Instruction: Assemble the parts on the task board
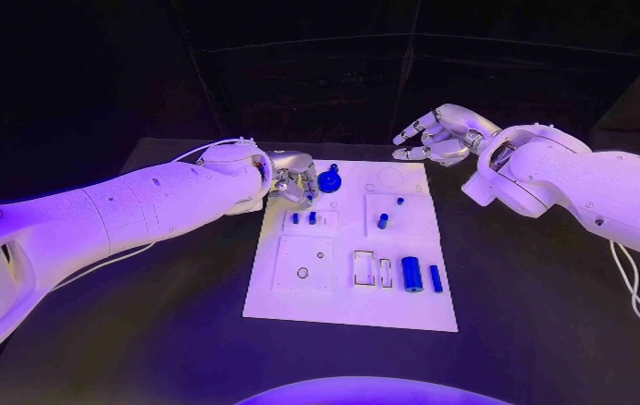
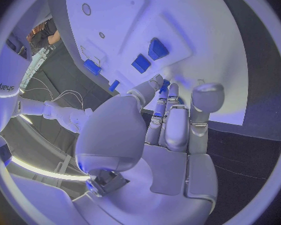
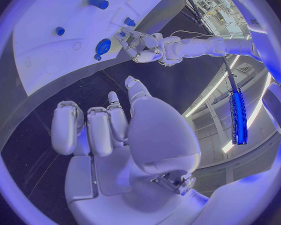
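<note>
The white task board lies mid-table. At its far left corner my left hand points its fingers down, beside a round blue knob. In the left wrist view a small blue part sits pinched between the thumb and fingertips. Two short blue pegs stand in the board just in front of that hand. Another blue peg stands to their right. A blue cylinder and a blue bar lie near the board's right edge. My right hand hovers beyond the far right corner, fingers apart, holding nothing.
Empty slots and a round hole mark the board's near half. Black table surrounds the board on all sides. The left forearm lies across the table's left part.
</note>
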You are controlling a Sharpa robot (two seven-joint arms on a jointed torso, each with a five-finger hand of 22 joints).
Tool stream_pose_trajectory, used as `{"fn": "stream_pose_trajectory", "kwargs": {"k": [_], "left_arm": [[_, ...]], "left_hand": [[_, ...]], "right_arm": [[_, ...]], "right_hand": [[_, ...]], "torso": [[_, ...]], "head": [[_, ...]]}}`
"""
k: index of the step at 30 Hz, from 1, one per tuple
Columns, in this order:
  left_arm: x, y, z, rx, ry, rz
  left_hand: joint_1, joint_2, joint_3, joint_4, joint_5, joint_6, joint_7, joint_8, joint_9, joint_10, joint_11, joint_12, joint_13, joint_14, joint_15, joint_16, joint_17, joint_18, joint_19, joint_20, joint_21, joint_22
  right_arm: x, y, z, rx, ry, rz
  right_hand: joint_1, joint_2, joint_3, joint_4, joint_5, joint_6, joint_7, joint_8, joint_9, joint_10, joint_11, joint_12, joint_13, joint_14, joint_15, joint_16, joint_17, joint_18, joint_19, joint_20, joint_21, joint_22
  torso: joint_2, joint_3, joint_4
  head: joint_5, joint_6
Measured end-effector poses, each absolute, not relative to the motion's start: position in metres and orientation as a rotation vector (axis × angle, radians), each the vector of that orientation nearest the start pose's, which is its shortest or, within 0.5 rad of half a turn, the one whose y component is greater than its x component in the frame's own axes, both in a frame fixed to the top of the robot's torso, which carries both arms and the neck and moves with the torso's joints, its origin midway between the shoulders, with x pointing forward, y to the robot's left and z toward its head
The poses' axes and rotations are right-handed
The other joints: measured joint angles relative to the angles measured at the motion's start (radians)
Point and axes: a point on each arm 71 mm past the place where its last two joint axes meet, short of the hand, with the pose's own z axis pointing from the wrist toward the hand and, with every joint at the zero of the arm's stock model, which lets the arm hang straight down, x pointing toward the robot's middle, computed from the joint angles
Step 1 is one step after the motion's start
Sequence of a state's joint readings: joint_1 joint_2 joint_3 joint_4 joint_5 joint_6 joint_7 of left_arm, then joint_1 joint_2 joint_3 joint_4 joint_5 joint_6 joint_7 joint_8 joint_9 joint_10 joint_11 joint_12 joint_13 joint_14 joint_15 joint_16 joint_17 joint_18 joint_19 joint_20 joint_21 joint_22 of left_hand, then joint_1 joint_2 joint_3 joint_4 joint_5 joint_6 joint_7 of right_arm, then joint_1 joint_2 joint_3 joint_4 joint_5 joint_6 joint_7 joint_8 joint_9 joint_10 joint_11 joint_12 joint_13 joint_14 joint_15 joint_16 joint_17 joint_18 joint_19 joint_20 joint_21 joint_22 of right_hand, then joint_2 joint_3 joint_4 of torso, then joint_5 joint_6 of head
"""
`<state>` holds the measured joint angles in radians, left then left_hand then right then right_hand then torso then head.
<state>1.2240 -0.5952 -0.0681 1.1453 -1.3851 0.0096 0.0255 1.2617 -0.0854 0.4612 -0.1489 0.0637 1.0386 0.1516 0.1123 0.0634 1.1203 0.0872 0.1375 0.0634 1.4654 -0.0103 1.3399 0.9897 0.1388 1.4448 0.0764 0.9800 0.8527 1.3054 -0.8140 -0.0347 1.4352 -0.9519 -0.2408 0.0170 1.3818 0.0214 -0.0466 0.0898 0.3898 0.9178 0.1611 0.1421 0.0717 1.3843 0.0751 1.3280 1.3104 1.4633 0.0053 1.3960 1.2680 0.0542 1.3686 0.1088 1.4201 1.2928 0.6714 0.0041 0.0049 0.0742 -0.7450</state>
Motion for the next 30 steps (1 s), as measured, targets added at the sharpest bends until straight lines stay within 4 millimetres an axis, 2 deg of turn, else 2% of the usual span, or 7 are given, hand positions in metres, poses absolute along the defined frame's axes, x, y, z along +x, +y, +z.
{"fn": "stream_pose_trajectory", "kwargs": {"k": [4, 21, 24, 25, 26, 27, 30], "left_arm": [[0.541, 0.175, -0.223, 0.255, 1.970, -0.641], [0.540, 0.183, -0.222, 0.244, 1.972, -0.628], [0.540, 0.187, -0.222, 0.239, 1.969, -0.624], [0.539, 0.189, -0.222, 0.236, 1.966, -0.622], [0.539, 0.191, -0.221, 0.233, 1.962, -0.620], [0.539, 0.194, -0.221, 0.225, 1.956, -0.619], [0.540, 0.204, -0.218, 0.182, 1.928, -0.627]], "left_hand": [[-0.009, -0.009, -0.004, -0.004, 0.000, -0.022, 0.005, -0.018, 0.000, -0.027, 0.008, -0.014, 0.000, 0.003, 0.004, 0.000, -0.008, 0.000, -0.004, 0.004, -0.004, -0.005], [-0.010, -0.019, -0.019, -0.003, 0.000, -0.026, 0.009, -0.023, 0.000, -0.040, 0.013, -0.015, 0.000, 0.000, 0.007, 0.000, -0.011, 0.000, -0.001, 0.008, -0.004, -0.005], [-0.010, -0.019, -0.022, 0.000, 0.000, -0.033, 0.009, -0.028, 0.000, -0.047, 0.013, -0.018, 0.000, 0.000, 0.007, 0.000, -0.012, 0.000, -0.003, 0.010, -0.004, -0.006], [-0.010, -0.019, -0.022, 0.000, 0.000, -0.033, 0.009, -0.028, 0.000, -0.047, 0.013, -0.018, 0.000, 0.000, 0.007, 0.000, -0.013, 0.000, -0.004, 0.011, -0.008, -0.006], [-0.010, -0.019, -0.022, 0.000, 0.000, -0.037, 0.012, -0.032, 0.000, -0.047, 0.013, -0.018, 0.000, 0.000, 0.007, 0.000, -0.013, 0.000, -0.004, 0.011, -0.009, -0.008], [-0.010, -0.019, -0.022, 0.000, 0.000, -0.039, 0.010, -0.034, 0.000, -0.047, 0.013, -0.018, 0.000, 0.000, 0.007, 0.000, -0.014, 0.000, -0.004, 0.011, -0.012, -0.009], [-0.010, -0.019, -0.022, 0.000, 0.000, -0.040, 0.009, -0.035, 0.000, -0.047, 0.013, -0.018, 0.001, 0.000, 0.007, 0.000, -0.016, 0.000, -0.004, 0.011, -0.015, -0.015]], "right_arm": [[0.519, -0.210, -0.140, 0.221, 1.704, 0.934], [0.521, -0.215, -0.141, 0.229, 1.705, 0.920], [0.522, -0.218, -0.141, 0.229, 1.705, 0.905], [0.523, -0.219, -0.142, 0.226, 1.706, 0.898], [0.523, -0.220, -0.142, 0.223, 1.706, 0.889], [0.524, -0.221, -0.142, 0.214, 1.706, 0.876], [0.526, -0.223, -0.143, 0.171, 1.707, 0.832]], "right_hand": [[0.000, 0.000, 0.000, 0.000, 0.000, 0.000, 0.000, 0.000, 0.000, 0.000, 0.000, 0.000, 0.000, 0.000, 0.000, 0.000, 0.000, 0.000, 0.000, 0.000, 0.000, 0.000], [0.000, 0.000, 0.000, 0.000, 0.003, 0.000, 0.000, 0.003, 0.000, -0.018, 0.001, -0.022, -0.010, 0.000, 0.000, -0.015, -0.017, 0.000, -0.012, 0.002, -0.012, -0.012], [0.009, 0.008, 0.007, 0.007, 0.003, 0.000, 0.000, 0.005, 0.000, -0.217, -0.005, -0.313, -0.286, 0.005, -0.006, -0.085, -0.105, 0.032, -0.070, -0.002, -0.066, -0.089], [0.019, 0.003, 0.012, 0.011, 0.003, 0.000, 0.000, 0.009, 0.000, -0.302, -0.007, -0.457, -0.412, -0.002, -0.013, -0.119, -0.146, 0.032, -0.093, -0.005, -0.091, -0.124], [0.024, -0.002, 0.015, 0.015, 0.003, 0.000, 0.000, 0.012, 0.000, -0.333, -0.008, -0.526, -0.469, -0.006, -0.017, -0.144, -0.176, 0.031, -0.109, -0.007, -0.108, -0.148], [0.037, -0.004, 0.024, 0.016, 0.003, 0.004, -0.004, 0.017, 0.000, -0.358, -0.007, -0.604, -0.533, -0.020, -0.018, -0.190, -0.233, 0.048, -0.128, -0.009, -0.132, -0.178], [0.067, -0.023, 0.050, 0.020, -0.009, 0.028, -0.002, 0.021, 0.000, -0.379, -0.004, -0.782, -0.692, -0.031, -0.016, -0.273, -0.325, 0.047, -0.146, -0.010, -0.174, -0.228]], "torso": [[0.000, 0.0000, 0.0000], [-0.001, -0.0009, 0.0008], [-0.001, -0.0009, 0.0012], [-0.001, -0.0010, 0.0012], [-0.001, -0.0012, 0.0012], [-0.001, -0.0014, 0.0012], [-0.001, -0.0014, 0.0013]], "head": [[-0.001, 0.000], [-0.001, 0.000], [-0.001, 0.001], [-0.001, 0.002], [-0.001, 0.003], [-0.001, 0.004], [-0.004, 0.005]]}}
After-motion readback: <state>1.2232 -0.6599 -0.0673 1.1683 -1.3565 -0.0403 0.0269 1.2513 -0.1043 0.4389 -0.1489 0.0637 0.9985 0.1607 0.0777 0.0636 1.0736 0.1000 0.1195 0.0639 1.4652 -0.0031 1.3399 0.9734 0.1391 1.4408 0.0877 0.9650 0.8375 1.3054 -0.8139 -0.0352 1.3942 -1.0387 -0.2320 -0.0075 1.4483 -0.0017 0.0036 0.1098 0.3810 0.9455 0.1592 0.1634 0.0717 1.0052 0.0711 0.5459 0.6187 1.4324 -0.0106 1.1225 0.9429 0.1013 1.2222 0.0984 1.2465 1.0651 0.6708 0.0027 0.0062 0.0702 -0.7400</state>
